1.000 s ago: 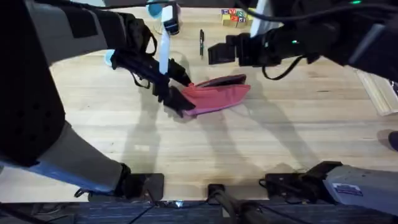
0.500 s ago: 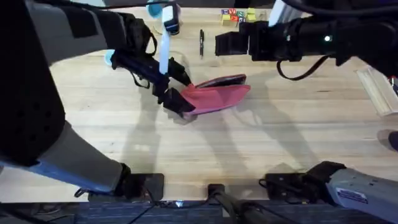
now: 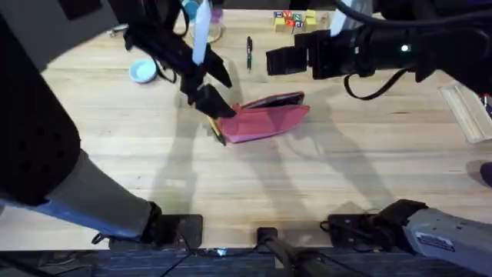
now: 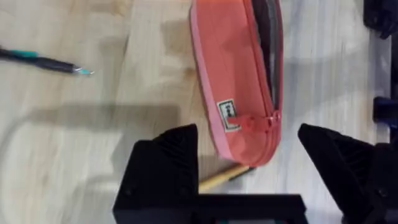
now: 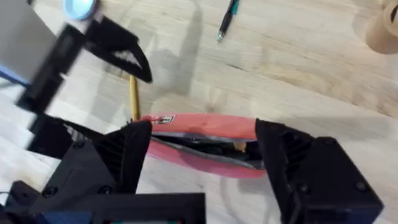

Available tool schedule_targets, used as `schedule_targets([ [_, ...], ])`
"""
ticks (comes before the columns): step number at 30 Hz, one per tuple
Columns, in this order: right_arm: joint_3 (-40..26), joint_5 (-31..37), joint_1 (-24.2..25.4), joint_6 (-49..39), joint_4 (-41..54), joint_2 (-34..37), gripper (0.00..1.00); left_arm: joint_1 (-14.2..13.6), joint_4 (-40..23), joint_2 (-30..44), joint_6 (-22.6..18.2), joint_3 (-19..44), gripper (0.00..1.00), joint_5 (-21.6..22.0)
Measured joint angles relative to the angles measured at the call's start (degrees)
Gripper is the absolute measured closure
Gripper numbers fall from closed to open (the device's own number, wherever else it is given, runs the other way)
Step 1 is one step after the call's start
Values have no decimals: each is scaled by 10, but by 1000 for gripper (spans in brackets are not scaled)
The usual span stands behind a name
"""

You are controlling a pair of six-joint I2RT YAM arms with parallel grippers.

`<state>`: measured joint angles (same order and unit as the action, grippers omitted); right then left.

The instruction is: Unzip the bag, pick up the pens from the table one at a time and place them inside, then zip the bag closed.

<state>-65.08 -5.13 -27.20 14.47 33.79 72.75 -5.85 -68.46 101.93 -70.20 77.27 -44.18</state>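
Observation:
The coral-pink bag (image 3: pixel 267 119) lies mid-table with its zipper partly open, showing dark lining (image 4: pixel 268 37). At the bag's left end the yellow pen (image 3: pixel 217 131) pokes out beside it on the wood (image 4: pixel 222 178) (image 5: pixel 133 96). Farther back lies the black pen (image 3: pixel 249 54) (image 4: pixel 43 61) (image 5: pixel 225 22). My left gripper (image 3: pixel 217 92) (image 4: pixel 249 158) hovers open above the bag's left end, holding nothing. Raised above and behind the bag, my right gripper (image 3: pixel 270 61) (image 5: pixel 208 158) is open and empty, with the bag (image 5: pixel 205 124) showing between its fingers.
A small blue round object (image 3: pixel 142 71) sits at the back left of the table (image 3: pixel 323 185). Coloured blocks (image 3: pixel 292 19) stand at the far edge, with a brown roll (image 5: pixel 382 28) nearby. Pale wooden sticks (image 3: pixel 465 108) lie at the right.
My left gripper has lifted off the bag's left end and drawn back, uncovering the yellow pen. The right gripper rose toward the back, then held still.

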Motion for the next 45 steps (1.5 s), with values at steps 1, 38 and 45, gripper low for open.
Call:
schedule_targets([
  [1, 0, 0, 0, -4, 2, 0, 6, 0, -12, 0, 5, 16, 6, 11],
  [38, 0, 30, 0, -47, 7, -2, 6, 1, -218, -300, 1, 32, 4, 108],
  [45, 0, 30, 0, -82, 14, -31, 6, 1, -173, -416, 0, -72, 4, 107],
])
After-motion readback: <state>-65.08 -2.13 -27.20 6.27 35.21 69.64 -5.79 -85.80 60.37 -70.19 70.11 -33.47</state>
